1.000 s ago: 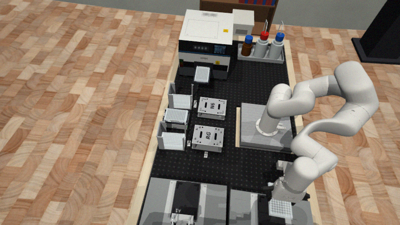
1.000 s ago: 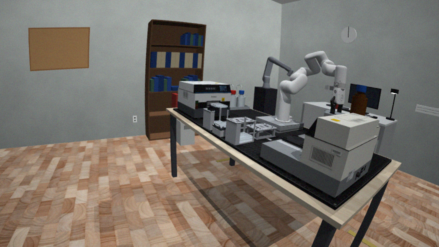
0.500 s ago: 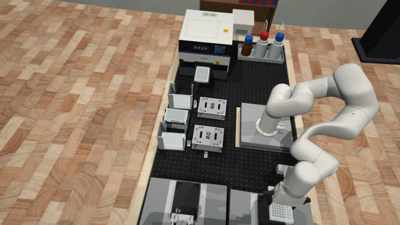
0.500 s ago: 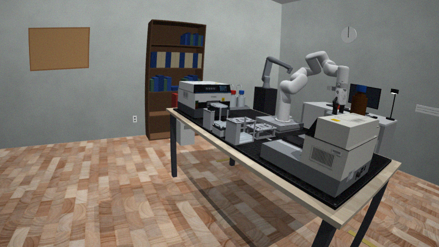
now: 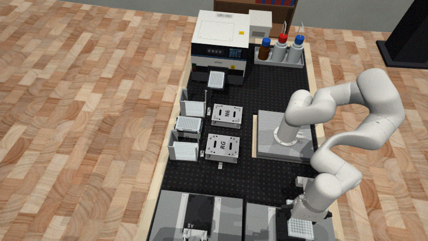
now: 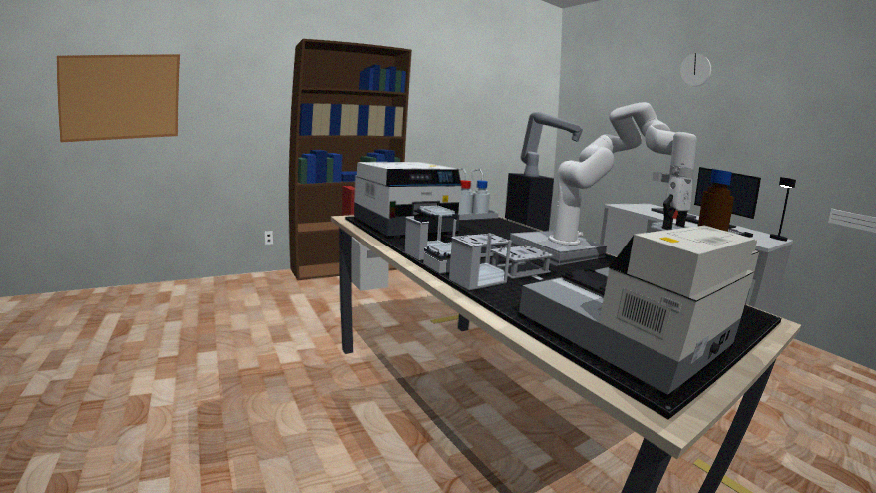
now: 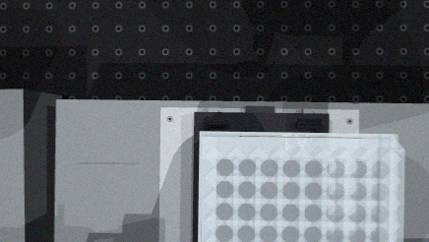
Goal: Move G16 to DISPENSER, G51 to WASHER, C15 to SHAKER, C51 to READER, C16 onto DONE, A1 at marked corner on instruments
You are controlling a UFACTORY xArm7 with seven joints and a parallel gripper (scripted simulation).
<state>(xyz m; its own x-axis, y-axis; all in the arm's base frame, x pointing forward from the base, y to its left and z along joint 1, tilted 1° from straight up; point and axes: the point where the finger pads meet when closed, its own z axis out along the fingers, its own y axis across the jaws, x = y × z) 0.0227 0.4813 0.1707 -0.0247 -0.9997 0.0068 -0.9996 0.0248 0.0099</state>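
Note:
My gripper (image 5: 301,222) (image 6: 673,216) is shut on a white well plate (image 5: 300,229) (image 7: 300,187) and holds it flat over the dark nest (image 5: 280,228) (image 7: 221,123) of the front right instrument. The plate hangs a little to the right of the nest's middle in the wrist view. I cannot read its label. The front left instrument's nest (image 5: 198,211), marked A1, holds no plate. Another plate (image 5: 216,79) lies on the tray of the big instrument at the back. A plate (image 5: 188,124) sits on the station between the two racks.
Two deep racks (image 5: 183,100) (image 5: 172,147) with plates stand at the deck's left edge. The nests N6 (image 5: 226,113) and RG (image 5: 223,146) hold nothing. Three bottles (image 5: 280,48) stand at the back right. The arm's base (image 5: 284,134) is on the right.

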